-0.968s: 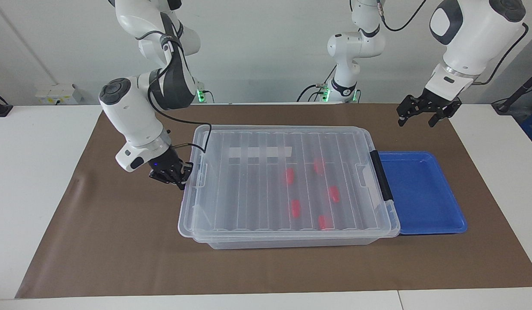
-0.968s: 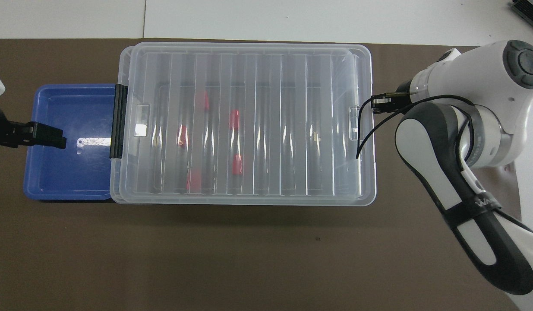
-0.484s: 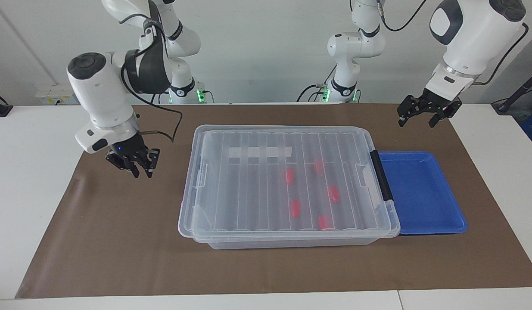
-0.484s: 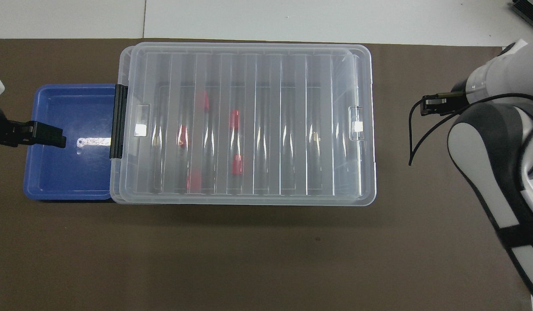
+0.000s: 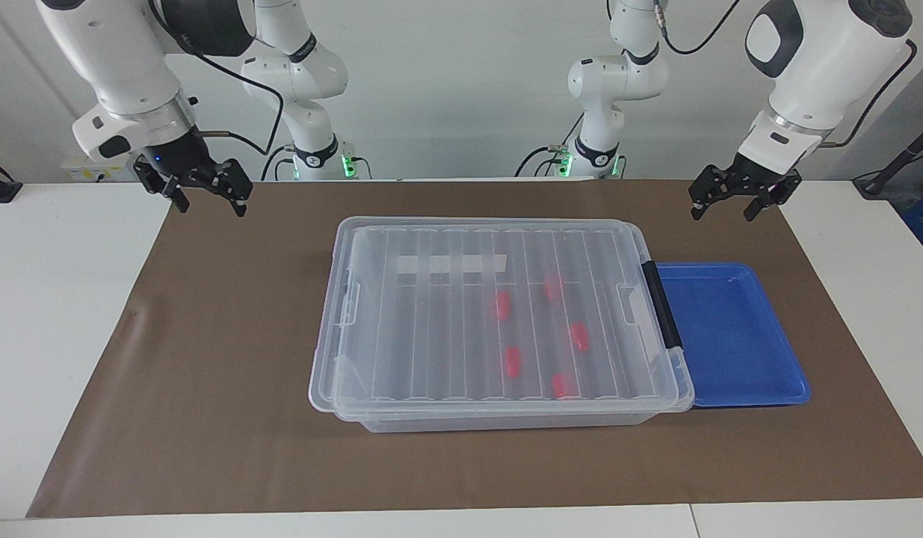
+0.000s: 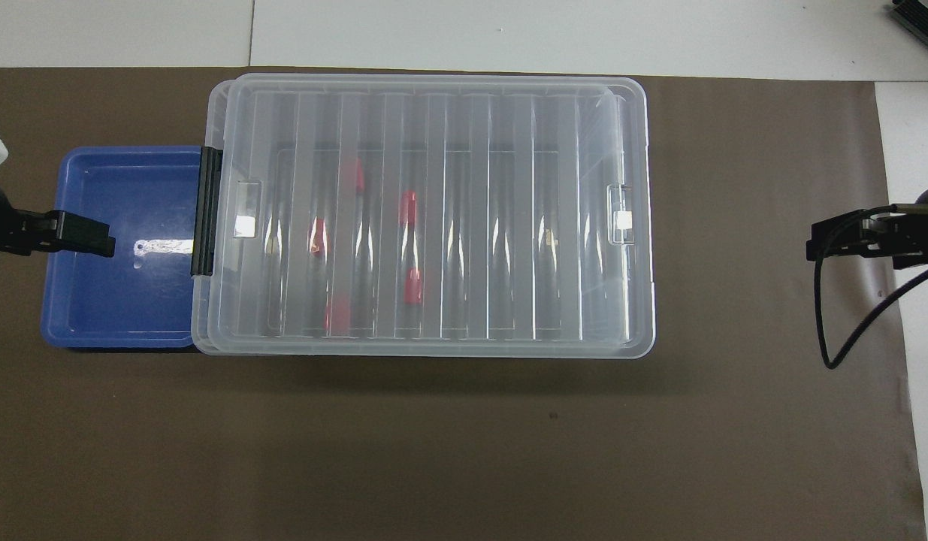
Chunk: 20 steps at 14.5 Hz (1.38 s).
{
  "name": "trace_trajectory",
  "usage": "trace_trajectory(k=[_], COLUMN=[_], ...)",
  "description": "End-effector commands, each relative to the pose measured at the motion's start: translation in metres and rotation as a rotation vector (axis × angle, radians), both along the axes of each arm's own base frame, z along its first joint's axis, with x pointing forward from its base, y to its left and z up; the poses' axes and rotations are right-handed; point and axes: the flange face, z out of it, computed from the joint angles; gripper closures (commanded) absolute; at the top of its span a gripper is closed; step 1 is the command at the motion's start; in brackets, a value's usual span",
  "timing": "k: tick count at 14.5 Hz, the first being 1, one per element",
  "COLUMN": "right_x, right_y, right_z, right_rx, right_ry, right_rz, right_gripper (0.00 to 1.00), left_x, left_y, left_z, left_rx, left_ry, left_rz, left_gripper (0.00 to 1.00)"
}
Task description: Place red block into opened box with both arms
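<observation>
So both grippers are up in the air and holding nothing. The right gripper (image 5: 205,196) has its fingers spread apart, empty, hanging over the edge of the brown mat (image 5: 207,359) at the right arm's end of the table, well apart from the box (image 5: 498,321). In the overhead view only its black tip (image 6: 847,239) pokes in from the side, with a loop of black cable (image 6: 847,330) dangling under it.

The left gripper (image 5: 738,198) is also spread open and empty, hovering over the mat at the left arm's end, near the blue tray (image 5: 730,329) but not touching it. From above its tip (image 6: 77,234) overlaps the tray, though the facing view shows it's raised well clear.

The box sits mid-mat with its ribbed clear lid (image 5: 446,351) lying on top, black handle bar (image 5: 661,302) on the end that touches the tray, and a white label strip (image 5: 452,264) showing through. Five red blocks are inside, visible through the lid: one (image 5: 503,305) roughly in the middle, the rest (image 5: 578,336) scattered toward the handle end. The tray looks bare apart from a shiny glare spot.
</observation>
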Motion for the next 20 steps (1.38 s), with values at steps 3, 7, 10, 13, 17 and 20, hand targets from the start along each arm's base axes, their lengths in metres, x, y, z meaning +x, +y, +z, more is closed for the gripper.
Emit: trace_trajectory(k=[3, 7, 10, 13, 17, 20], right_x=[0.0014, -0.0017, -0.0005, 0.001, 0.001, 0.002], right_y=[-0.0015, -0.0026, -0.0025, -0.0007, -0.0002, 0.001], right_z=[0.0009, -0.0001, 0.0025, 0.0042, 0.0054, 0.0054], right_rx=[-0.053, -0.009, 0.006, 0.006, 0.002, 0.005], right_ry=[0.033, 0.055, 0.048, 0.034, 0.028, 0.02], right_rz=[0.095, 0.088, 0.085, 0.071, 0.064, 0.065], right_gripper=[0.0, 0.0, 0.0, 0.0, 0.0, 0.0], left_x=[-0.0076, -0.0074, -0.0078, -0.0077, -0.0083, -0.0085], left_y=[0.0024, 0.0024, 0.0023, 0.0025, 0.0024, 0.0016], left_z=[0.0004, 0.0016, 0.0019, 0.0013, 0.0007, 0.0004], left_rx=[-0.016, -0.016, -0.015, -0.014, -0.015, -0.015], left_ry=[-0.01, -0.005, -0.002, -0.002, -0.001, -0.002], left_rz=[0.01, 0.01, 0.01, 0.01, 0.01, 0.009], left_gripper=[0.0, 0.0, 0.0, 0.0, 0.0, 0.0])
